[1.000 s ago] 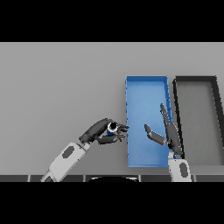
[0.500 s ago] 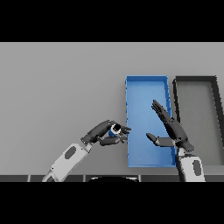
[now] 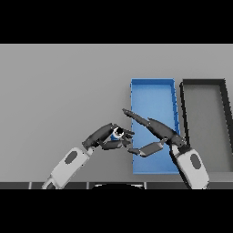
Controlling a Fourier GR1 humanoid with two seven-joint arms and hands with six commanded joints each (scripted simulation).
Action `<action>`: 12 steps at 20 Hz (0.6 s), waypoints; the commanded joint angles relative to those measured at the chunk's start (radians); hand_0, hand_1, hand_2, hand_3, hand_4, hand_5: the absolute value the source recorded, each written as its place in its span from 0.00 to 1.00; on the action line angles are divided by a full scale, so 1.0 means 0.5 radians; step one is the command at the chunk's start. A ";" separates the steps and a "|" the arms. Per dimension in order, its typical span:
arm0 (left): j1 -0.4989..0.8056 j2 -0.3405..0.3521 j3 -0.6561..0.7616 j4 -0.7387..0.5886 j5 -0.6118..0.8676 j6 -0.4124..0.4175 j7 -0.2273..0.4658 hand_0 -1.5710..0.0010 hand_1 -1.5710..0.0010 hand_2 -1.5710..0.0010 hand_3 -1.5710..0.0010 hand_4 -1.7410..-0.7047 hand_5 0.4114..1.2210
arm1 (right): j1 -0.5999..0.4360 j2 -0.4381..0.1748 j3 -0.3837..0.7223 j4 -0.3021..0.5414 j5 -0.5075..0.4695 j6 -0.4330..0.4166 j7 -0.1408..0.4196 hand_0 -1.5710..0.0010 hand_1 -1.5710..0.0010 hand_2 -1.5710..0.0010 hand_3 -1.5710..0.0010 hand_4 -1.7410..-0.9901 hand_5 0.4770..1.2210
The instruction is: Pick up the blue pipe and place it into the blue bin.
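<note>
The left arm enters from the lower left edge, its white and grey forearm angled up and to the right across the flat grey tabletop (image 3: 59, 91). The dark left hand (image 3: 103, 138) has its fingers and thumb curled around the small blue pipe (image 3: 117, 134), whose open end shows as a pale ring with a dark centre; the short blue cylindrical piece is clasped between the fingers above and the thumb below. The pipe sits just outside the left wall of the shallow rectangular blue bin (image 3: 153, 93), near the middle of that side of the bin, and is not inside it. Whether the pipe is off the tabletop cannot be told. The right arm comes in from the lower right edge, forearm rising to the left. The dark right hand (image 3: 157, 133) lies over the lower part of the blue bin with its fingers straight and extended toward the upper left, their tips crossing the bin's left wall close to the left hand; the thumb is spread out below, pointing left. It holds nothing. A dark grey rectangular bin (image 3: 204, 123) stands just beside the blue bin on its right.
</note>
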State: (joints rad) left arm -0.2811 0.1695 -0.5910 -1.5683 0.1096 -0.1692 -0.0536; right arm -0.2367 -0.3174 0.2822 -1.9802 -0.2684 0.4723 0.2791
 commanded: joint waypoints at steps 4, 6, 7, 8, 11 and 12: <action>-0.016 -0.029 -0.003 0.003 0.019 -0.032 -0.026 0.00 0.00 0.00 0.04 0.00 1.00 | -0.169 0.088 0.109 0.087 -0.016 0.053 0.104 1.00 1.00 1.00 1.00 0.68 0.07; -0.013 -0.045 -0.012 0.034 0.020 -0.049 -0.014 0.00 0.00 0.00 0.02 0.00 1.00 | -0.243 0.130 0.151 0.114 -0.010 0.065 0.134 1.00 1.00 1.00 1.00 0.68 0.07; -0.012 -0.043 -0.010 0.019 0.011 -0.039 -0.006 0.00 0.00 0.00 0.02 0.00 1.00 | -0.294 0.153 0.164 0.146 -0.001 0.068 0.157 1.00 1.00 1.00 1.00 0.69 0.07; 0.011 -0.015 -0.015 -0.014 0.011 -0.048 -0.005 0.00 0.00 0.00 0.02 0.00 1.00 | -0.361 0.193 0.173 0.206 -0.004 0.072 0.175 1.00 1.00 1.00 1.00 0.69 0.06; 0.000 0.010 0.001 -0.016 0.000 -0.055 0.014 0.00 0.00 0.00 0.02 0.00 1.00 | -0.441 0.267 0.207 0.307 0.004 0.115 0.152 1.00 0.99 0.98 1.00 0.69 0.04; 0.000 0.001 0.016 0.003 0.043 -0.080 0.010 0.00 0.00 0.00 0.06 0.00 1.00 | -0.470 0.279 0.209 0.330 -0.008 0.128 0.158 0.97 0.95 0.93 0.97 0.66 0.04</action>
State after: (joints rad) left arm -0.2808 0.1701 -0.5830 -1.5666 0.1326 -0.2109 -0.0480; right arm -0.4721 -0.1775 0.3865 -1.8150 -0.2720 0.5359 0.3592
